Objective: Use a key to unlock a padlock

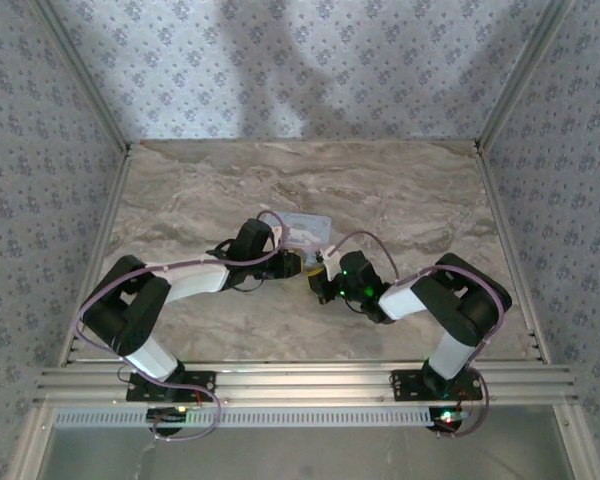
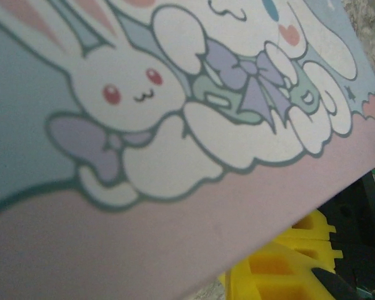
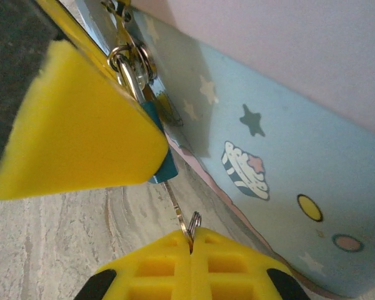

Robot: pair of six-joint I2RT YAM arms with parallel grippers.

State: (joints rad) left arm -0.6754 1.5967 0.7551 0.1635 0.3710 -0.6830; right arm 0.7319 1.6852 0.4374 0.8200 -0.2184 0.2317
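The teal padlock (image 3: 165,164) hangs by its metal shackle (image 3: 126,67) from the clasp of the cartoon-printed tin (image 3: 281,144). A broad yellow fingertip (image 3: 81,131) of my left gripper (image 1: 296,264) lies across the padlock and hides most of its body; the opposite finger is hidden. The thin silvery key (image 3: 177,203) runs from the padlock's lower end down into my right gripper (image 3: 191,245), which is shut on the key's head beside its small ring (image 3: 195,220). In the top view my right gripper (image 1: 318,282) meets the left one just in front of the tin (image 1: 308,226).
The tin's lid (image 2: 175,125), printed with a white bunny, spreads across the left wrist view, with a yellow finger (image 2: 281,269) below its edge. Marble tabletop (image 1: 400,190) lies around the tin. Patterned walls enclose the table on three sides.
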